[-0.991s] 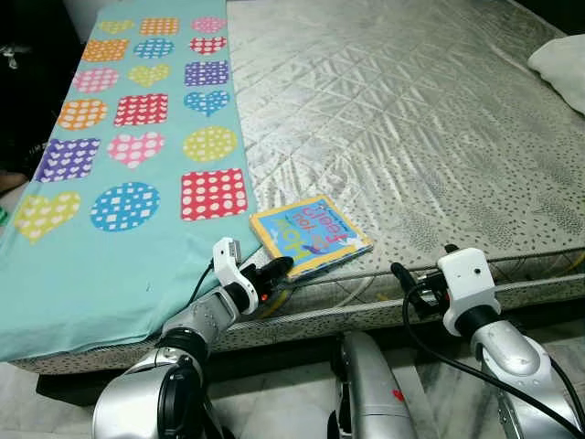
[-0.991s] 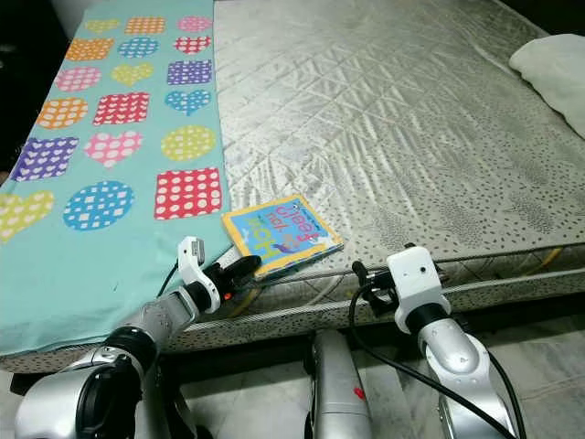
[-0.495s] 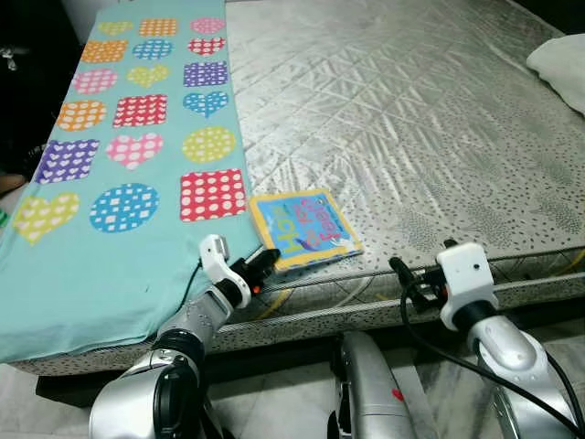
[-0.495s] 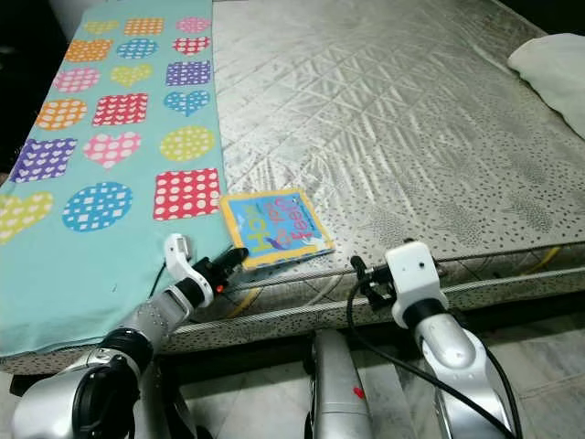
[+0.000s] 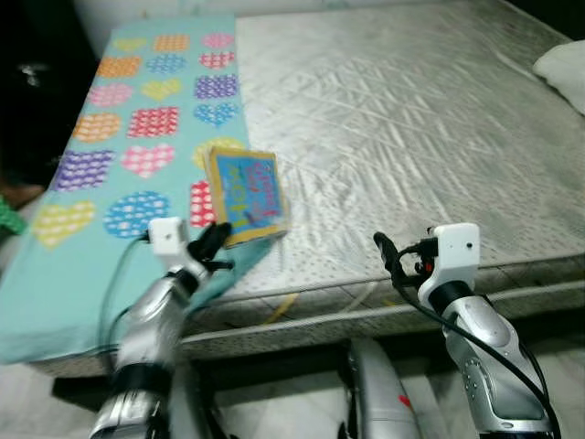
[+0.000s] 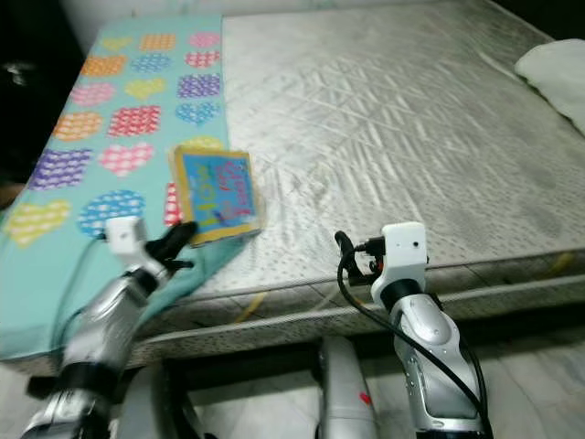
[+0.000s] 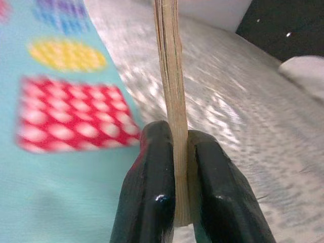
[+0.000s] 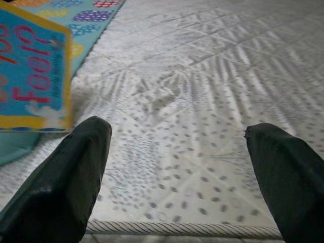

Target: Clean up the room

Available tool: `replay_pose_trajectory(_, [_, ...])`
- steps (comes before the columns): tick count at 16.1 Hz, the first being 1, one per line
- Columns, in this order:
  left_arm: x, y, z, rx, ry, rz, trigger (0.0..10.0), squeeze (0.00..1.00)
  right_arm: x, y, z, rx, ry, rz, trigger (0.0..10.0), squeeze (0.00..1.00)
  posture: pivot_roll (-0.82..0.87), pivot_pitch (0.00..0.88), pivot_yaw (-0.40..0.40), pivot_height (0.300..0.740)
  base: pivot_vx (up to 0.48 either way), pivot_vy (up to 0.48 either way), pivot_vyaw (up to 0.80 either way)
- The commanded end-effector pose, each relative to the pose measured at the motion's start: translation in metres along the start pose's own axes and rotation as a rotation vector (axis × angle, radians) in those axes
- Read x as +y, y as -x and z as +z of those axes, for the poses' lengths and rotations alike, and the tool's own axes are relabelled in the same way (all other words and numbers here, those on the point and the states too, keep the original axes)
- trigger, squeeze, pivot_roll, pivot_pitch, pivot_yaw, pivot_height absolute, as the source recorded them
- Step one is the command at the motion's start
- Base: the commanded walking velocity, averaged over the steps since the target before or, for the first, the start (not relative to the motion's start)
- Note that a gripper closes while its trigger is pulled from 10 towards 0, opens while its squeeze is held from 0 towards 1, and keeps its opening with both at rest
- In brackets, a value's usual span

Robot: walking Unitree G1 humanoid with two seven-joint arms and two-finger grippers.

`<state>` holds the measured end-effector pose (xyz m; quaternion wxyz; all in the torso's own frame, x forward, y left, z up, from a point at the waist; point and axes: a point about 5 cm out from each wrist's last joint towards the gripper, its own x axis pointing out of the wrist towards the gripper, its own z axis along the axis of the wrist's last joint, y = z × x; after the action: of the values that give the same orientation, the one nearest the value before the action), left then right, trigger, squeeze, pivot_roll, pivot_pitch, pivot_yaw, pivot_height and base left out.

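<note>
Item 1, patterned cloth: turquoise sheet printed with dotted hearts, circles and squares, covering the left strip of the bed from the far end to the near edge.

Item 2, left tool: I had it pinching the book. In the left wrist view its two black fingers were pressed together on the near edge of the board pages, one on each cover.

Item 3, book: children's board book, blue cover with yellow border. It stood raised on edge over the seam where the cloth meets the bare mattress, cover facing toward me, lifted off the bed as far as I could judge. From the left tool it ran toward 1 o'clock, long axis pointing away from me up the bed. The left arm was the nearer one by far, being already on it.

Item 4, right tool: fingers spread wide, holding nothing, poised over the near edge of the mattress. The book lay at about 10 o'clock from it, well apart.

Item 5, pillow: white, at the far right corner of the bed.

Judgement: the coming move turned on the book's grip, and I reckoned carrying it off the bed fell to the left arm alone.
</note>
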<state>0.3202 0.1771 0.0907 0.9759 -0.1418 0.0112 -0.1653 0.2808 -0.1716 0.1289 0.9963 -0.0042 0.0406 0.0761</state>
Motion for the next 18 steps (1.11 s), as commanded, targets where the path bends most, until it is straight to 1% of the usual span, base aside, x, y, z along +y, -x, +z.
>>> replay_pose_trajectory(1, [-0.003, 0.005, 0.017, -0.059, -0.095, -0.012, 0.0, 0.0, 0.004, -0.002, 0.004, -0.006, -0.042, -0.003, 10.0, 0.0, -0.26, 0.0, 0.058, 0.528, 0.0, 0.0, 0.0])
replay_pose_trajectory(2, [-0.002, 0.014, 0.023, -0.083, -0.15, 0.014, 0.0, 0.0, 0.007, -0.003, 0.005, -0.011, -0.07, 0.003, 10.0, 0.0, -0.25, 0.0, 0.063, 0.528, 0.0, 0.0, 0.0])
replay_pose_trajectory(3, [-0.006, 0.025, 0.028, -0.092, -0.251, 0.012, 0.0, 0.0, 0.011, -0.003, 0.005, -0.013, -0.1, 0.009, 10.0, 0.0, -0.24, 0.0, 0.064, 0.528, 0.0, 0.0, 0.0])
replay_pose_trajectory(5, [-0.011, 0.033, 0.032, -0.095, -0.245, 0.022, 0.0, 0.0, 0.014, -0.003, 0.006, -0.021, -0.115, 0.006, 10.0, 0.0, -0.23, 0.0, 0.063, 0.528, 0.0, 0.0, 0.0])
replay_pose_trajectory(6, [-0.016, 0.038, 0.033, -0.093, -0.263, 0.026, 0.0, 0.0, 0.016, -0.004, 0.007, -0.028, -0.142, 0.0, 10.0, 0.0, -0.23, 0.0, 0.063, 0.528, 0.0, 0.0, 0.0])
replay_pose_trajectory(7, [-0.017, 0.041, 0.031, -0.089, -0.258, 0.047, 0.0, 0.0, 0.017, -0.005, 0.011, -0.051, -0.173, -0.002, 10.0, 0.0, -0.24, 0.0, 0.064, 0.528, 0.0, 0.0, 0.0])
replay_pose_trajectory(9, [-0.018, 0.042, 0.026, -0.075, -0.234, 0.062, 0.0, 0.0, 0.016, -0.008, 0.018, -0.086, -0.188, -0.003, 10.0, 0.0, -0.24, 0.0, 0.066, 0.528, 0.0, 0.0, 0.0])
replay_pose_trajectory(13, [-0.024, 0.04, 0.026, -0.069, -0.216, 0.06, 0.0, 0.0, 0.01, -0.016, 0.026, -0.116, -0.221, -0.028, 10.0, 0.0, -0.24, 0.0, 0.067, 0.566, 0.0, 0.0, 0.0])
replay_pose_trajectory(18, [-0.023, 0.04, 0.026, -0.065, -0.196, 0.074, 0.0, 0.0, 0.011, -0.019, 0.026, -0.118, -0.231, -0.024, 10.0, 0.0, -0.23, 0.0, 0.065, 0.623, 0.0, 0.0, 0.0])
